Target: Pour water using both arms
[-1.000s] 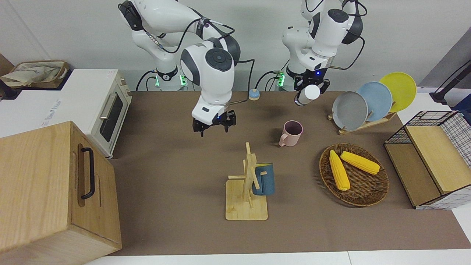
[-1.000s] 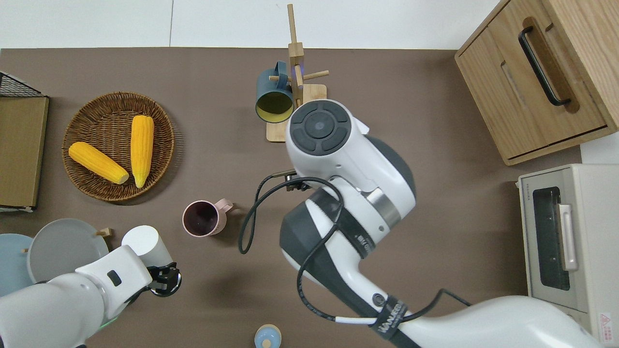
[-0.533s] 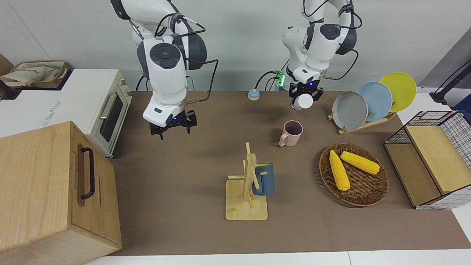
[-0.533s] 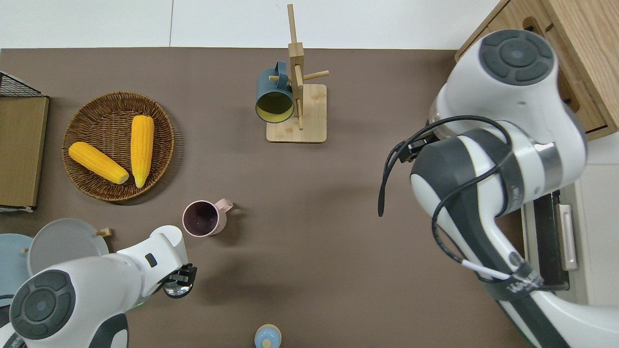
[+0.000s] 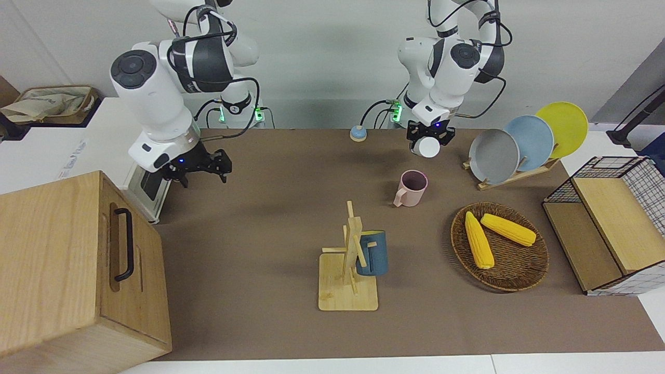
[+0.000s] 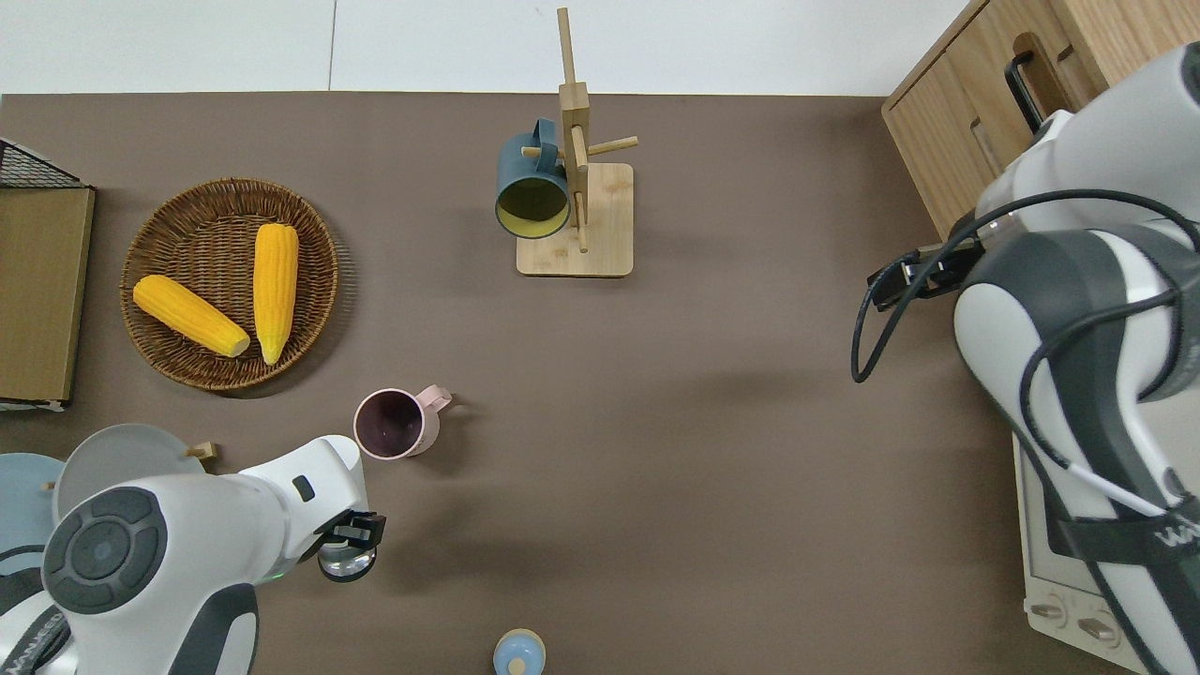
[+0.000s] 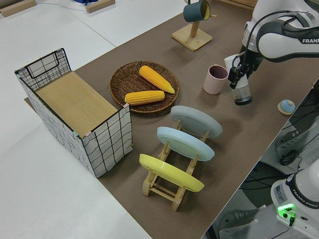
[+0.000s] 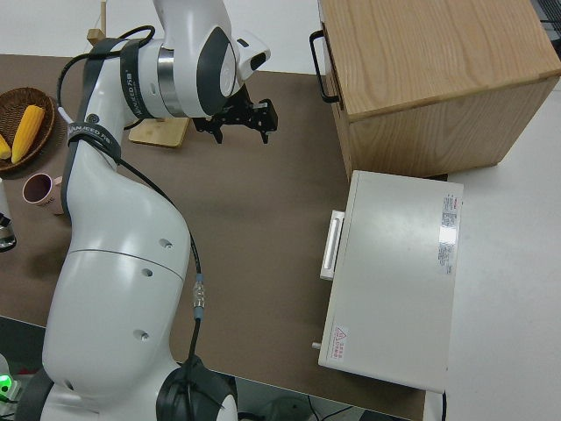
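Taking twelve o'clock as straight out from my bases across the desk (image 5: 260,322), my left tool (image 6: 352,541) is clamped on a clear bottle (image 7: 242,93), fingers closed against its sides near the top. The bottle is held at a clear slant between the fingers. Its foot is clear of the desk. It is over the bare brown surface close to my own edge.

The pink mug (image 6: 394,424) stands upright on the desk at about one o'clock from that tool. It is near the bottle but apart from it, with its mouth open upward and its handle toward the right arm's end. The inside looks dark, and I cannot tell whether it holds anything.

My right tool (image 8: 241,123) is spread wide and holds nothing. It hangs over the desk at the right arm's end, between the wooden mug tree (image 5: 349,259) and the wooden cabinet (image 5: 78,270), with the toaster oven (image 8: 394,272) close by.

A blue mug (image 5: 372,253) hangs on the mug tree, at roughly one o'clock from the pink mug and well apart from it. The wicker basket (image 6: 159,356) with two corn cobs (image 6: 274,291) lies at ten o'clock from the pink mug. The rack of plates (image 7: 179,149) is at nine o'clock from my left tool. A small blue knob (image 6: 518,652) sits at four o'clock from it.
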{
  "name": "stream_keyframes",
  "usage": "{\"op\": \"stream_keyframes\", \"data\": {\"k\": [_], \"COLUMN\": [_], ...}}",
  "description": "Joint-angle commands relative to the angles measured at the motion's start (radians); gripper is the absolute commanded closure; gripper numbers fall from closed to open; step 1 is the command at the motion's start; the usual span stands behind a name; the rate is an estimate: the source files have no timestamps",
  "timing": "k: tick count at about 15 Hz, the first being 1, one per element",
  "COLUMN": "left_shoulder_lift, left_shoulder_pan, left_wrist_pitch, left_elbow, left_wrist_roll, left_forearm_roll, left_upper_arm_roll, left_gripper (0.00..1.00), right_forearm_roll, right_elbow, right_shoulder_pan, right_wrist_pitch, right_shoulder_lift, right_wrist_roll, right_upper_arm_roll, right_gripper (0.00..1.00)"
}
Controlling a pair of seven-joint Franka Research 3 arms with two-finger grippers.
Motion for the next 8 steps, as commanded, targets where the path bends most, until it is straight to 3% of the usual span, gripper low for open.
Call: {"op": "stream_keyframes", "data": {"k": [1,5,8], "left_shoulder_lift": [0.070,0.127,0.178], "left_shoulder_pan": [-0.015,-0.019,-0.023], "left_wrist_pitch": [-0.149,-0.163,-0.165], "left_elbow": [0.119,0.147,0.182], "left_wrist_roll": [-0.019,-0.022,-0.020], "left_forearm_roll": [0.010,0.010,0.010], "left_upper_arm_roll": [0.005,0.002,-0.006], "left_gripper": [1.00,1.00,1.00], "right_forearm_roll": [0.046,0.040,0.038], "right_elbow": [-0.088,-0.101,-0.079], "right_shoulder_pan": [0.002,-0.008,-0.016], "right_wrist_pitch": [0.024,0.010,-0.056], "right_shoulder_lift": [-0.100,-0.151,-0.153], "right_wrist_roll": [-0.007,0.002,0.000], "right_upper_arm_roll": [-0.037,-0.040,-0.048], "right_gripper": [0.011,0.011,0.011]}}
